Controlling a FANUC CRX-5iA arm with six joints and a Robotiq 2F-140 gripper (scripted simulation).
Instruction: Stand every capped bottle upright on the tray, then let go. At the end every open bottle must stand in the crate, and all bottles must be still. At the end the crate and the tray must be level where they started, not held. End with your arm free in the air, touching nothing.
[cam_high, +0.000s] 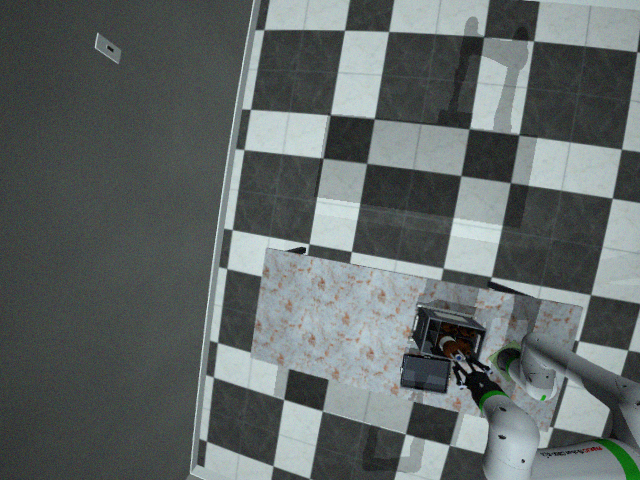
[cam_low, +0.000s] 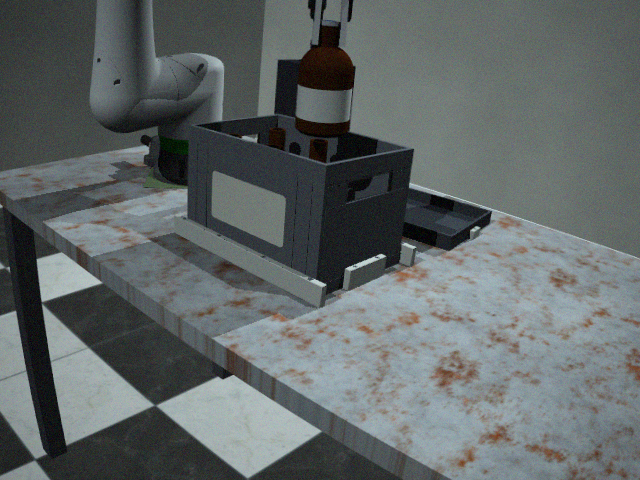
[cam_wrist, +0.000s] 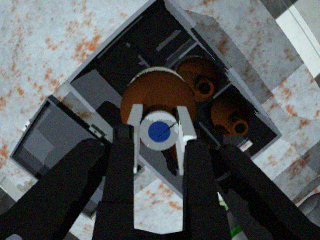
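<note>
Rust-stained marble table on checkered tile floor; black two-finger gripper clamps blue-capped brown glass bottle above grey plastic crate.

Claw cut off at top edge

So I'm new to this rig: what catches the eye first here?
A brown capped bottle hangs from the gripper, lifted almost clear of the grey crate. Open bottle necks still stand inside. Beyond the crate, the dark tray holds no bottle yet.
</note>
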